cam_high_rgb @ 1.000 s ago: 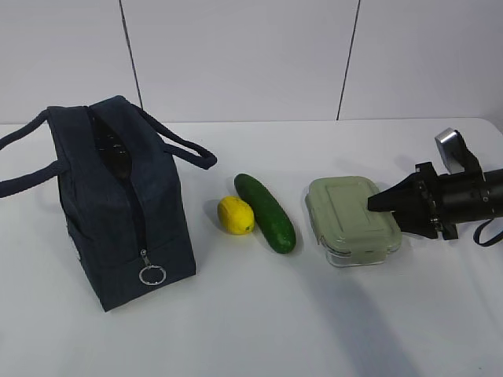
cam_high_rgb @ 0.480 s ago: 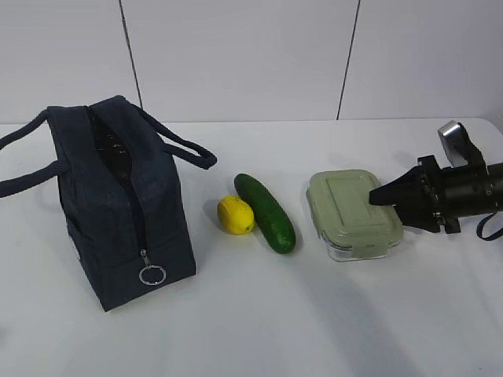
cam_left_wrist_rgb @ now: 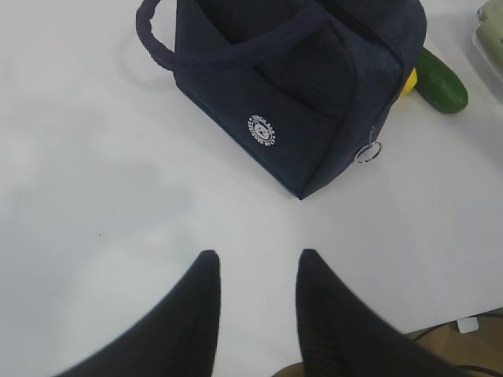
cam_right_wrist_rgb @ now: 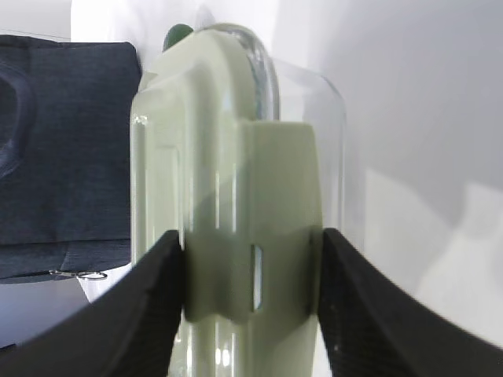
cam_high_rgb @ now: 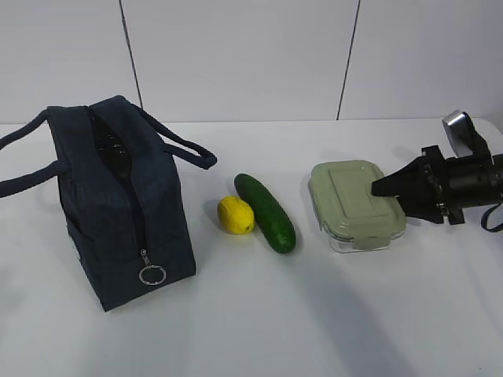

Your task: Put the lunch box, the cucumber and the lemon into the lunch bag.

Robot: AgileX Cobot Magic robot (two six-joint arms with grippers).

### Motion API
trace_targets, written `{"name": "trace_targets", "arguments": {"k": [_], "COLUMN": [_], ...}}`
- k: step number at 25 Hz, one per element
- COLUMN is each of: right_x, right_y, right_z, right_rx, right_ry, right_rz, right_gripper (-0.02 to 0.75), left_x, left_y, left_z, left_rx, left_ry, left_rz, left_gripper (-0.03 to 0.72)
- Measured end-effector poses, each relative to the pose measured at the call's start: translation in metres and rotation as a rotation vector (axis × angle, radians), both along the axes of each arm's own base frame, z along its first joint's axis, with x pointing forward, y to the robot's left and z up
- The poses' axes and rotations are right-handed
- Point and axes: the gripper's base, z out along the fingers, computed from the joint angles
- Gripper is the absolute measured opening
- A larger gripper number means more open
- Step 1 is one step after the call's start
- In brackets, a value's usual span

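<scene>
My right gripper (cam_high_rgb: pixel 379 188) is shut on the right-hand end of the lunch box (cam_high_rgb: pixel 350 200), one finger on the pale green lid and one under the glass base. In the right wrist view its fingers clamp the lid's clip (cam_right_wrist_rgb: pixel 251 259). The box hangs slightly tilted just above the table. The dark green cucumber (cam_high_rgb: pixel 265 212) and the yellow lemon (cam_high_rgb: pixel 235 215) lie side by side left of it. The navy lunch bag (cam_high_rgb: pixel 118 204) stands at the left with its top gaping. My left gripper (cam_left_wrist_rgb: pixel 257 259) hovers open over bare table in front of the bag (cam_left_wrist_rgb: pixel 306 94).
The bag's silver ring pull (cam_high_rgb: pixel 152 274) hangs low on its near end. Its handles (cam_high_rgb: pixel 189 149) loop out to both sides. A white wall stands behind the white table (cam_high_rgb: pixel 314 330). The table's front edge shows at the bottom right of the left wrist view.
The right gripper has lifted the lunch box a little. The bag, lemon and cucumber have not moved.
</scene>
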Motion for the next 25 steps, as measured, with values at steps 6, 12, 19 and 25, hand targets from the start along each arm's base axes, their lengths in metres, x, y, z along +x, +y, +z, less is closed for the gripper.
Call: {"name": "trace_targets", "arguments": {"k": [6, 12, 19, 25], "right_x": [-0.001, -0.002, -0.005, -0.009], "right_y": [0.000, 0.001, 0.009, 0.029], "right_z": [0.017, 0.036, 0.058, 0.074], "right_rx": [-0.009, -0.013, -0.022, -0.032], "right_ry": [-0.030, -0.058, -0.094, -0.130], "right_rz": [-0.005, -0.014, 0.001, 0.058], "right_gripper": [0.372, 0.372, 0.372, 0.372], "left_x": [0.014, 0.033, 0.065, 0.097], "left_y": [-0.002, -0.004, -0.009, -0.017], "left_z": [0.010, 0.015, 0.009, 0.004], "left_rx": [-0.012, -0.021, -0.117, -0.264], "left_ry": [0.030, 0.090, 0.178, 0.203], "left_rz": [-0.002, -0.003, 0.060, 0.099], "left_gripper": [0.235, 0.234, 0.273, 0.450]}}
